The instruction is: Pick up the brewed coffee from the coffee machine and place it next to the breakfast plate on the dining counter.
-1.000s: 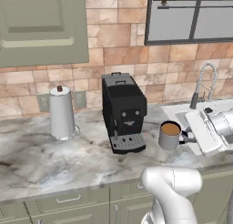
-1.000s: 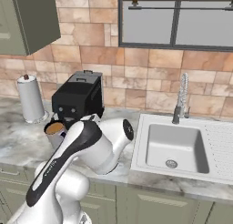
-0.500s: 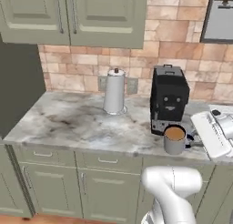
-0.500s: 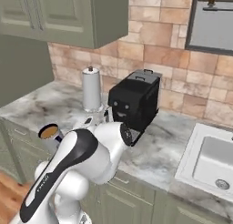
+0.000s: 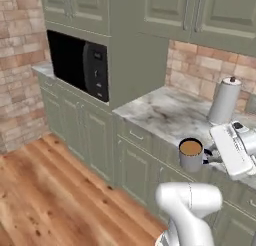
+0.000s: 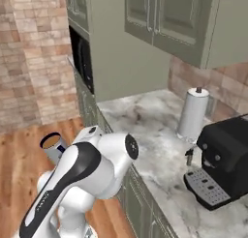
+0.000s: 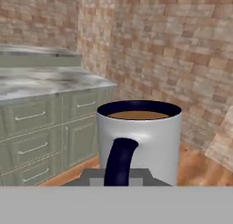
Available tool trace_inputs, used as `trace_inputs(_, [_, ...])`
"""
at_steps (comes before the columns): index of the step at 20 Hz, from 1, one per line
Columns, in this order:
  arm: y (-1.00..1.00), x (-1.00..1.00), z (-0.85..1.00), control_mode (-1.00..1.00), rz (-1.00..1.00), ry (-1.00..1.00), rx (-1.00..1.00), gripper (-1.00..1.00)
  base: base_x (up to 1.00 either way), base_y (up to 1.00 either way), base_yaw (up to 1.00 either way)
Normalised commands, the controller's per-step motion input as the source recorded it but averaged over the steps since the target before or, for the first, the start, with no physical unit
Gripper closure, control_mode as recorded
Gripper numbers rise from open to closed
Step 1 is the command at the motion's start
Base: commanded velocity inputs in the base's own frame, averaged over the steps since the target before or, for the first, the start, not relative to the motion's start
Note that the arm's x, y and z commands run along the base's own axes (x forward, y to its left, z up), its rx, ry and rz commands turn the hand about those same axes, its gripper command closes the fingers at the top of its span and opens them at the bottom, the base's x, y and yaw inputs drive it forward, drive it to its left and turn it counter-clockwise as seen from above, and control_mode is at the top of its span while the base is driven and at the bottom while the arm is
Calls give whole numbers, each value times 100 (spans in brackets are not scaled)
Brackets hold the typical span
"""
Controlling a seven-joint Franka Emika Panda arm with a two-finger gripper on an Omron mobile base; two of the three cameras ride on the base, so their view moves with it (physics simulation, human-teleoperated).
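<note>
Left base view: the gripper [image 5: 209, 156] is clenched on the mug's [image 5: 191, 154] handle, holding the mug upright in the air in front of the cabinets [image 5: 135, 155], off the marble top. Right base view: the mug [image 6: 52, 146] hangs over the wood floor [image 6: 29, 150], well apart from the coffee machine [image 6: 224, 160] and the paper-towel roll [image 6: 192, 113]. Hand view: the mug [image 7: 141, 141] shows brown liquid and its dark handle faces the camera.

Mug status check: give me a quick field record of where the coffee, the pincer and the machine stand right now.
mug: brewed coffee upright, brown liquid near the rim, held off the counter
pincer: pincer shut on the mug's dark blue handle
mug position: in the air over the wood floor, clear of the cabinet run
coffee machine: coffee machine on the marble counter, drip tray bare
beside machine: paper-towel roll
</note>
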Motion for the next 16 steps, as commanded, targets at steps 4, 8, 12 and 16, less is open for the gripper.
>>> trace_inputs(4, [0,0,0,100,0,0,0,100,1,2,94])
trace_inputs(8, [0,0,0,100,0,0,0,100,22,0,88])
trace_inputs(12, [0,0,0,100,0,0,0,100,32,0,88])
trace_inputs(16, [0,0,0,100,0,0,0,100,46,-14,86])
